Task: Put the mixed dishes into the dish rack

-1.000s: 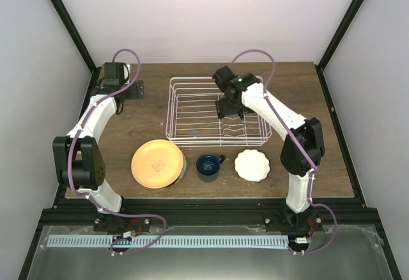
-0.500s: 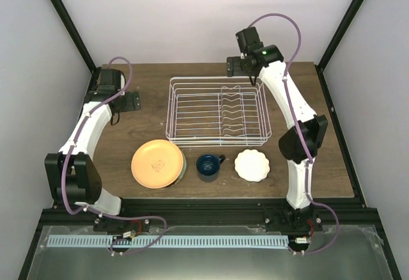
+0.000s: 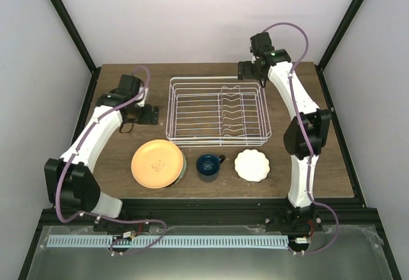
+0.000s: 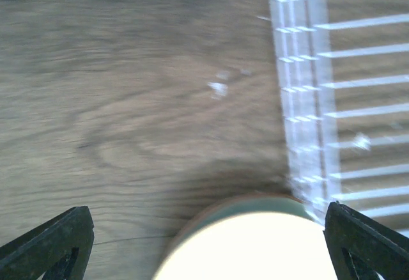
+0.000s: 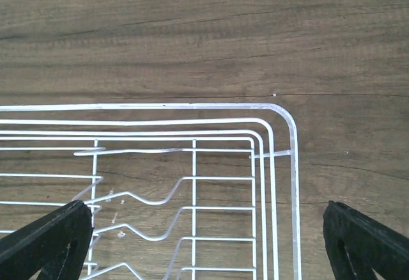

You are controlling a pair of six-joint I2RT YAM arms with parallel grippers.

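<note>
My left gripper and right gripper gape, empty. The orange-yellow plate looks rigid and slick; I'd pinch its rim.

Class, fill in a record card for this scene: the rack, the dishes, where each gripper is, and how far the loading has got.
rack: white wire, nothing in it, towards the back of the table
dishes: orange plate lying on green plate, mug, white dish, in a row in front of the rack
left gripper: open, holding nothing, left of the rack, behind the plates
right gripper: open, holding nothing, above the rack's far right corner
progress: nothing loaded yet
</note>
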